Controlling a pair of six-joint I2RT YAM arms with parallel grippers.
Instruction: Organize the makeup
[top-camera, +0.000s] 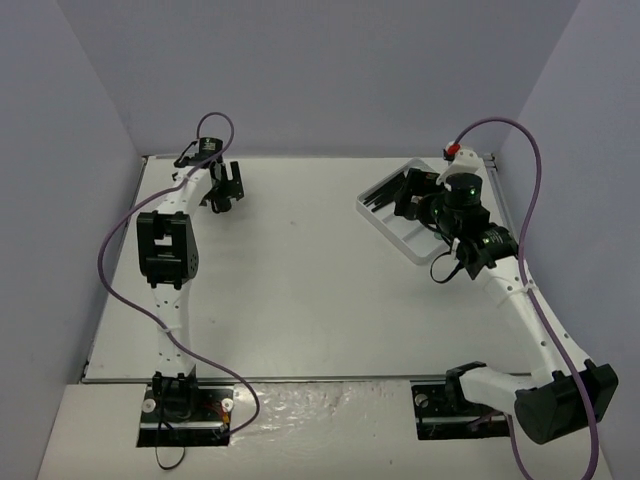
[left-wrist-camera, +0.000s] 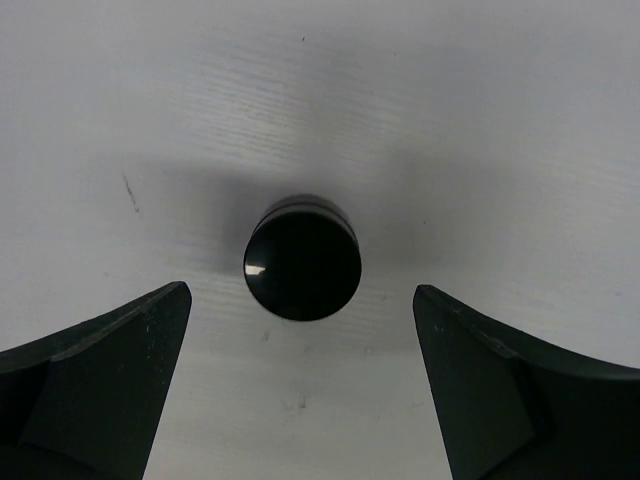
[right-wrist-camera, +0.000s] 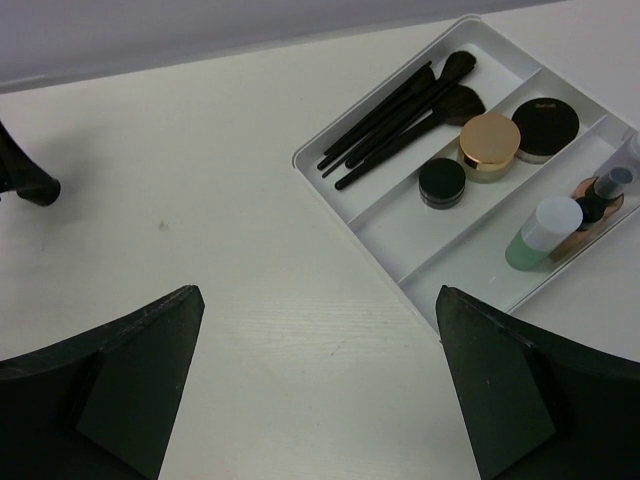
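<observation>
Gripper, left (left-wrist-camera: 300, 390): jaws spread wide, empty, hovering low over the table (left-wrist-camera: 470, 110).
Black round pot (left-wrist-camera: 302, 258): upright on the table, centred just ahead of the left fingertips, untouched; round, so no axis to match.
Gripper, right (right-wrist-camera: 315, 390): spread, empty, beside the tray.
White divided tray (right-wrist-camera: 395, 222): far right, well apart from the pot; brushes (right-wrist-camera: 395, 115), jars (right-wrist-camera: 489, 145), bottles (right-wrist-camera: 540, 232) inside.

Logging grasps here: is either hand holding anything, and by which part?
Nothing is held. The left hand is open above a black round pot, not touching it; the right hand is open and empty.
</observation>
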